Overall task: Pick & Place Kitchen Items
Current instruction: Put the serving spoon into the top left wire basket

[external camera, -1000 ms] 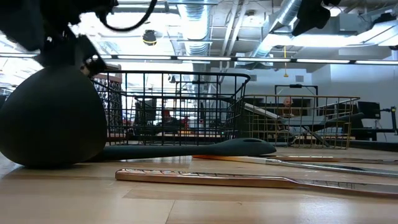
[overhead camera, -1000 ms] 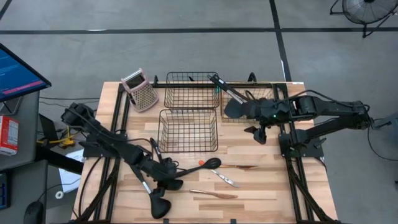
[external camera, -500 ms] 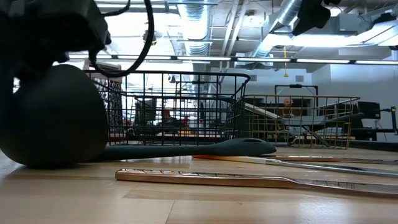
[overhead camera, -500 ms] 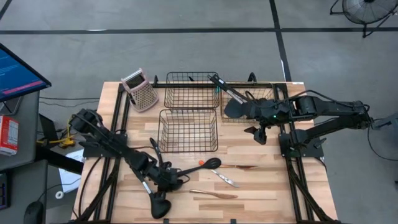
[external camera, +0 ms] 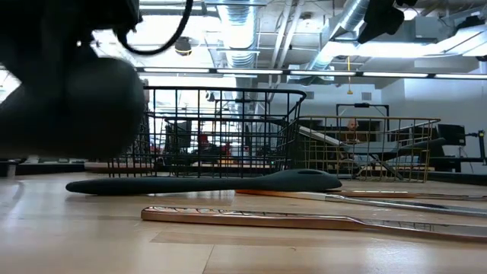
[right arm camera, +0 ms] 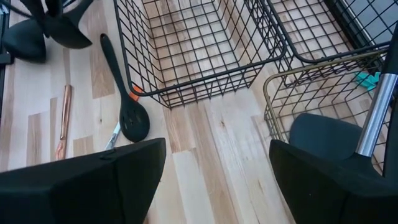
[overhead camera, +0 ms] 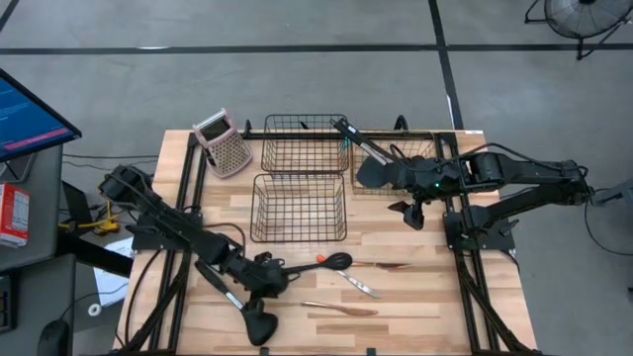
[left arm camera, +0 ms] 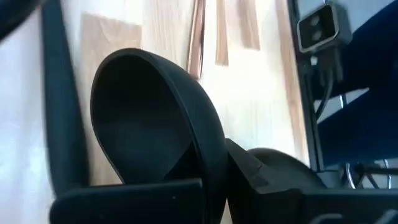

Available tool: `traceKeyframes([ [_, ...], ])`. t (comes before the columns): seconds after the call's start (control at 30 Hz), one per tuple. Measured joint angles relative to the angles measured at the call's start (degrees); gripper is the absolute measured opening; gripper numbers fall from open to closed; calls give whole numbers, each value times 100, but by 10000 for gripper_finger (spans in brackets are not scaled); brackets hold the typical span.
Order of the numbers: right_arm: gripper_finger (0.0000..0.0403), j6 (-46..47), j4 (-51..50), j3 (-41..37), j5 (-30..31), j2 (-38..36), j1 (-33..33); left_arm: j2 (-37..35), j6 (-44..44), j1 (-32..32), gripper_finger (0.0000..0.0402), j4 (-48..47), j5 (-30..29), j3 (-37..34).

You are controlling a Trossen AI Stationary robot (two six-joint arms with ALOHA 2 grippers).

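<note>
Lifted now, the black ladle [external camera: 72,95] hangs clear of the wood in the low view, where half a second ago its bowl rested on the table [overhead camera: 415,297]. The left gripper [overhead camera: 259,280] is clenched on the ladle's handle near the front edge. The right gripper [overhead camera: 413,213] waits released beside the gold basket [overhead camera: 396,158]. The lifting step is underway; next comes carrying the ladle over a black wire basket [overhead camera: 299,208] without snagging its rim.
</note>
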Motion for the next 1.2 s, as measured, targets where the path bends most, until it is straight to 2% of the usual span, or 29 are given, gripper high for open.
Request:
traceKeyframes([
  [0.2, 285, 0, 21, 0, 0, 2, 0, -862, -146, 33, 8, 94, -387, 0],
  [0.4, 285, -1, 238, 0, -2, 2, 0, -2015, -997, 255, 8, 257, -927, 0],
  [0.53, 285, -17, 656, 0, -2, 0, 0, -2782, -1076, 344, 8, 523, -1677, 0],
  [0.73, 285, -15, 1635, -2, -2, 2, 0, -3724, -882, 502, 8, 945, -3371, 0],
  [0.83, 285, -17, 2319, -2, -2, 11, -4, -3937, -532, 594, 8, 1531, -4149, 0],
  [0.93, 285, -127, 3005, -2, -2, 19, -4, -3990, -206, 724, 8, 2362, -4675, 0],
  [1.2, 285, -160, 4524, 5, -2, 417, -143, -3653, 46, 1224, 8, 4336, -4874, 0],
])
